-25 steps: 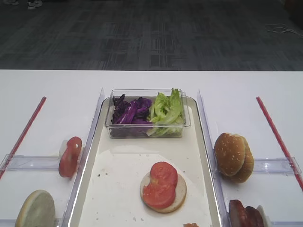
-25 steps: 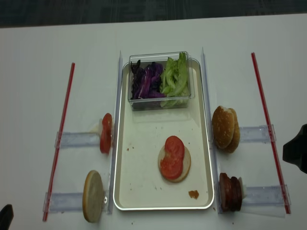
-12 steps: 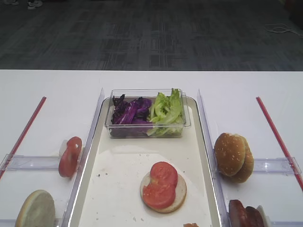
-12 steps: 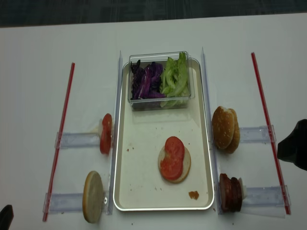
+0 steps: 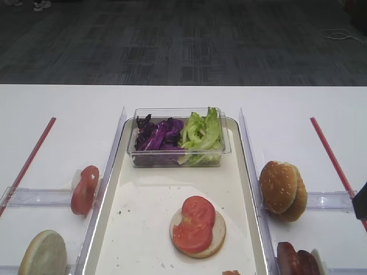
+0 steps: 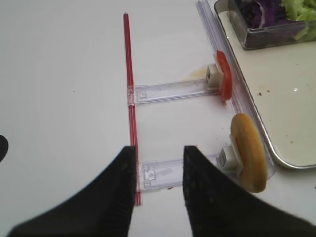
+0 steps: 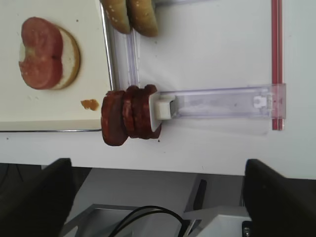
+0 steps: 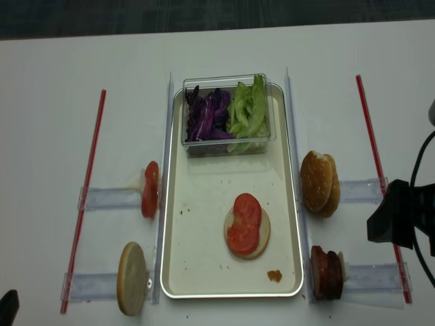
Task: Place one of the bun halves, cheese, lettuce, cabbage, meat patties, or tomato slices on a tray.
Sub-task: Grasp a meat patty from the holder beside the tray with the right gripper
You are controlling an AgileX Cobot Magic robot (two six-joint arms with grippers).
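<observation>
On the cream tray (image 8: pixel 204 272) lies a pale bun half (image 8: pixel 262 238) topped with two tomato slices (image 8: pixel 243 223). Seeded bun halves (image 8: pixel 319 182) and meat patties (image 8: pixel 326 273) stand on edge in racks right of the tray. The patties (image 7: pixel 128 116) also show in the right wrist view. My right gripper (image 8: pixel 385 221) hovers open and empty to their right; its fingers (image 7: pixel 54 197) stand wide apart. Left of the tray stand one tomato slice (image 6: pixel 224 81) and a pale bun half (image 6: pixel 249 158). My left gripper (image 6: pixel 159 148) is open and empty. Cheese is out of view.
A clear tub (image 8: pixel 228 146) at the tray's far end holds purple cabbage (image 8: pixel 207 114) and green lettuce (image 8: pixel 248 109). Red strips (image 8: pixel 370 142) run down both sides of the table. Clear rails (image 8: pixel 109 198) carry the racks. An orange crumb (image 8: pixel 274 275) lies on the tray.
My right gripper has moved left from the table's right edge towards the patties and buns and now shows in both high views. The food and the left gripper have not moved.
</observation>
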